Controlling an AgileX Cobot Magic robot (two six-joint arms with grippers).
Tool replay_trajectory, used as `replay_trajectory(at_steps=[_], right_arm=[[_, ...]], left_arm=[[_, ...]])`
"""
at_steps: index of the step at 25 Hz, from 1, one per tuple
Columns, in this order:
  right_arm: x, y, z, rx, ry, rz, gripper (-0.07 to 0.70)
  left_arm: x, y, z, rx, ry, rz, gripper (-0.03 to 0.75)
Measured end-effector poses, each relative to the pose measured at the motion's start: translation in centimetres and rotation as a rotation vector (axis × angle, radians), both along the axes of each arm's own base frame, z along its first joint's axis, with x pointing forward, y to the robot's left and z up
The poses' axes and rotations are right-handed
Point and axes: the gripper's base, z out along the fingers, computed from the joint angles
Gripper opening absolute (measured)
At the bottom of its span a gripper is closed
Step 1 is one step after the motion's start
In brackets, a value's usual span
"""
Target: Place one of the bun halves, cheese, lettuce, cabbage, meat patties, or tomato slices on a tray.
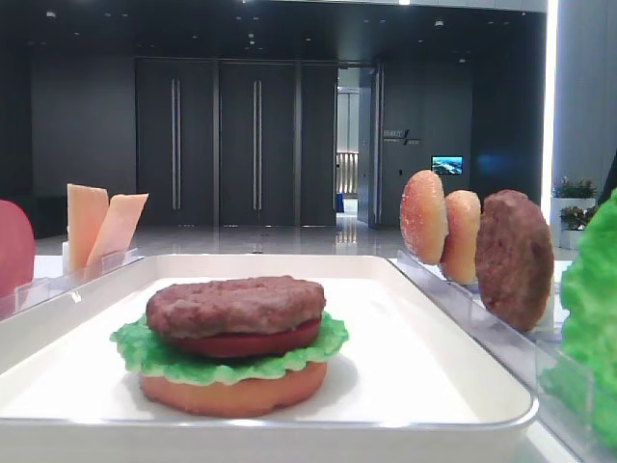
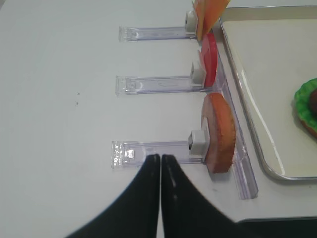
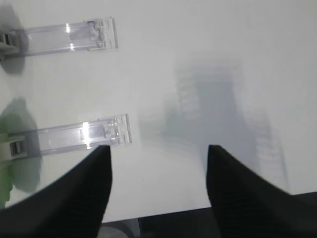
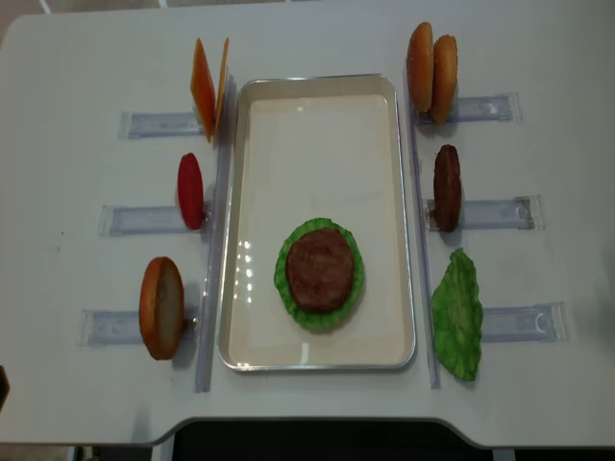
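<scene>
Left wrist view shows the left tool (image 2: 160,157) clenched with nothing in it, its tips high above the table, short of a clear holder (image 2: 153,149) that props a bun half (image 2: 219,133) on edge by the tray's (image 2: 246,134) long rim. Right wrist view alone shows the right tool (image 3: 158,151) part open and unladen over the bare counter (image 3: 198,59). The overhead view gives the stack lying flat in the tray's near half, meat patty (image 4: 319,268) on lettuce (image 4: 284,285), the tray's long axis running away from the robot.

walls: dark panels (image 1: 222,135) | floor: glossy (image 1: 270,236) | table: white (image 4: 77,403)
</scene>
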Motion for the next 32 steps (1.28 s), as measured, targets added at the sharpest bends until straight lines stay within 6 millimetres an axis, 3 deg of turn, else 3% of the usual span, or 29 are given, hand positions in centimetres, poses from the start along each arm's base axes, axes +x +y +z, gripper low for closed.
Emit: replay_trajectory(at_steps=[9, 16, 23, 32], right_arm=[[-10.4, -0.3, 0.8, 0.014, -0.357, -0.006, 0.401], [-15.6, -0.5, -0.9, 0.016, -0.573, -0.007, 0.401], [-17.5, -0.6, -2.9, -0.008, -0.653, 0.024, 0.400], [-16.4, -0.3, -4.5, -0.024, -0.640, 0.083, 0.400]], left_arm=[[0.0, 0.0, 0.0, 0.000, 0.000, 0.000, -0.001], [0.0, 0.0, 0.0, 0.000, 0.000, 0.000, -0.001], [0.0, 0.0, 0.0, 0.000, 0.000, 0.000, -0.001], [0.0, 0.0, 0.0, 0.000, 0.000, 0.000, -0.001]])
